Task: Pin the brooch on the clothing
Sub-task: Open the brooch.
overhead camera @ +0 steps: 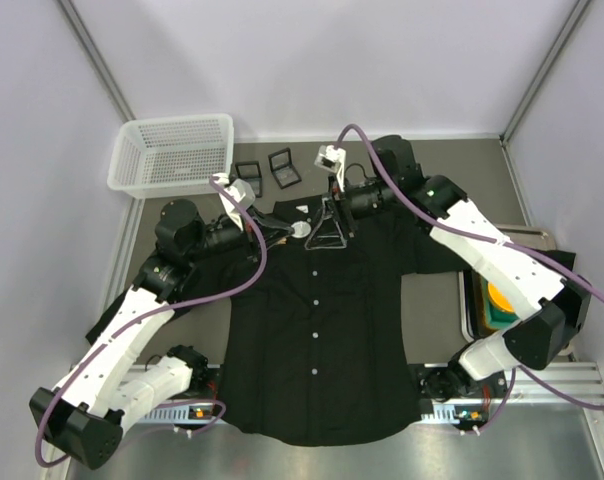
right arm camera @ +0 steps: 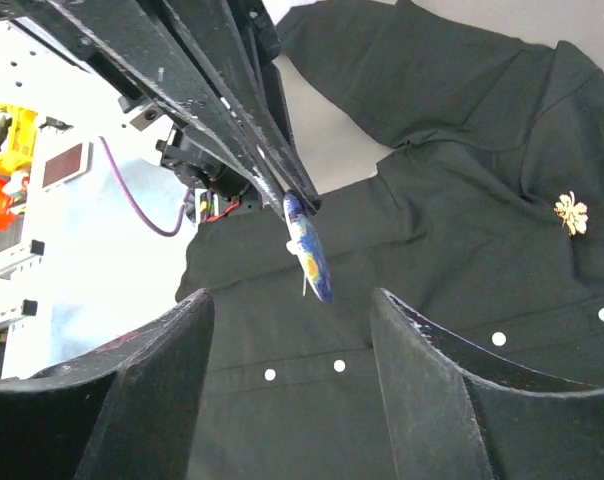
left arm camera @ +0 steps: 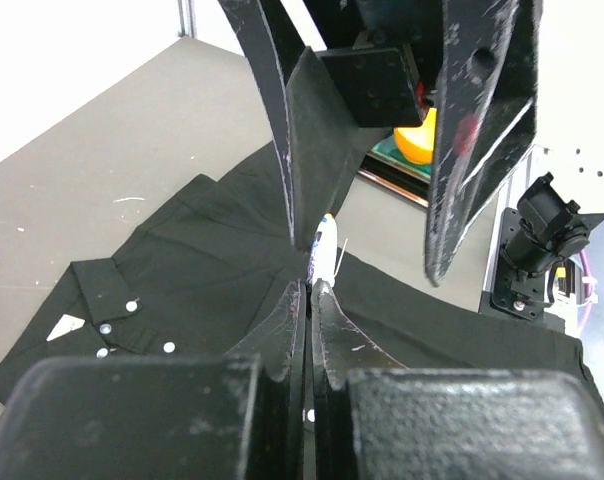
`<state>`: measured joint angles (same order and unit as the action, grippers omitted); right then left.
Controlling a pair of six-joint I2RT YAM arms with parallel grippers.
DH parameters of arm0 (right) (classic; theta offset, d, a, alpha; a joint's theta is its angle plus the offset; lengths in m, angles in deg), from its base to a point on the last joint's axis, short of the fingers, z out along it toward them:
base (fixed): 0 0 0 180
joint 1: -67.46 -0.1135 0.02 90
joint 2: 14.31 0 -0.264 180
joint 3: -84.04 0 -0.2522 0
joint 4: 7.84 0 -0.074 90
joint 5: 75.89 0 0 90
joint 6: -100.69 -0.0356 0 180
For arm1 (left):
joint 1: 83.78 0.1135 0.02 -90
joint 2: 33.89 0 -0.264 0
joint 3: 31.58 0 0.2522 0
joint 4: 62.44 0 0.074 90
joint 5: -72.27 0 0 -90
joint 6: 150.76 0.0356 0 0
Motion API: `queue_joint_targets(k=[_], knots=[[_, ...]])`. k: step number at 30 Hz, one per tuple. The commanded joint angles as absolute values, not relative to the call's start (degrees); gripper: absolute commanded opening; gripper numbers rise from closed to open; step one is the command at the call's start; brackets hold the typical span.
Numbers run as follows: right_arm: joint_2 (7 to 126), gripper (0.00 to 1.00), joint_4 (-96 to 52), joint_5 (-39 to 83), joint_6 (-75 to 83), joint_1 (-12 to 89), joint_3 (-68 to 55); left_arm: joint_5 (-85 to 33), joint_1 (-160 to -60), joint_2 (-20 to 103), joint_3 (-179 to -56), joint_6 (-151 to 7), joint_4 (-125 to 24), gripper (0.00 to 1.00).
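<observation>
Left hand (left arm camera: pixel 310 300) clamped shut on the brooch (right arm camera: pixel 309 250), held high above the shirt (overhead camera: pixel 317 340) at upper centre of the top view; right hand (right arm camera: pixel 290 300) gapes empty around it, so I'd grip the brooch body squarely, clear of the pin, before left lets go.

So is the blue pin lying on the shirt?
No, the shut left gripper holds the blue brooch up off the black shirt.
</observation>
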<state>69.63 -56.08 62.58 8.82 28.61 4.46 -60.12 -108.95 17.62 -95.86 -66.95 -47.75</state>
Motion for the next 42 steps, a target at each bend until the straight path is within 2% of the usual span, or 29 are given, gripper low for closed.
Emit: queue_joint_targets(k=[1, 5, 16, 18, 22, 24, 26, 29, 37, 42], knots=[[65.8, 0.64, -55.9, 66.4, 10.4, 30.5, 6.7, -61.4, -109.0, 16.7, -97.1, -64.3, -49.6, 0.00], [66.3, 0.64, -55.5, 68.4, 10.4, 32.3, 8.7, -63.9, -108.9, 16.2, -96.5, -65.9, -51.8, 0.00], [67.5, 0.52, -54.9, 68.5, 13.1, 30.7, 9.7, -69.3, -108.9, 14.5, -93.2, -68.9, -60.6, 0.00], [67.8, 0.47, -54.8, 68.9, 13.0, 30.5, 9.7, -69.2, -109.0, 14.6, -93.2, -69.2, -61.1, 0.00], [67.3, 0.44, -54.9, 69.7, 13.0, 30.4, 9.2, -67.9, -108.9, 14.6, -93.2, -70.9, -62.0, 0.00], [66.7, 0.29, -54.7, 70.7, 13.1, 30.4, 8.6, -67.9, -108.8, 14.8, -92.5, -74.2, -63.8, 0.00], [66.2, 0.25, -54.4, 71.6, 13.1, 30.4, 8.2, -69.4, -108.9, 15.0, -91.7, -77.6, -66.7, 0.00], [65.8, 0.15, -53.7, 73.1, 12.4, 30.5, 7.8, -70.9, -108.9, 16.3, -92.4, -80.4, -66.5, 0.00], [65.7, 0.15, -52.8, 72.3, 11.1, 30.5, 7.2, -71.3, -108.8, 17.2, -92.0, -82.8, -69.2, 0.00], [65.7, 0.19, -52.8, 70.1, 11.1, 29.6, 7.1, -70.5, -108.9, 17.7, -92.1, -84.8, -70.0, 0.00]])
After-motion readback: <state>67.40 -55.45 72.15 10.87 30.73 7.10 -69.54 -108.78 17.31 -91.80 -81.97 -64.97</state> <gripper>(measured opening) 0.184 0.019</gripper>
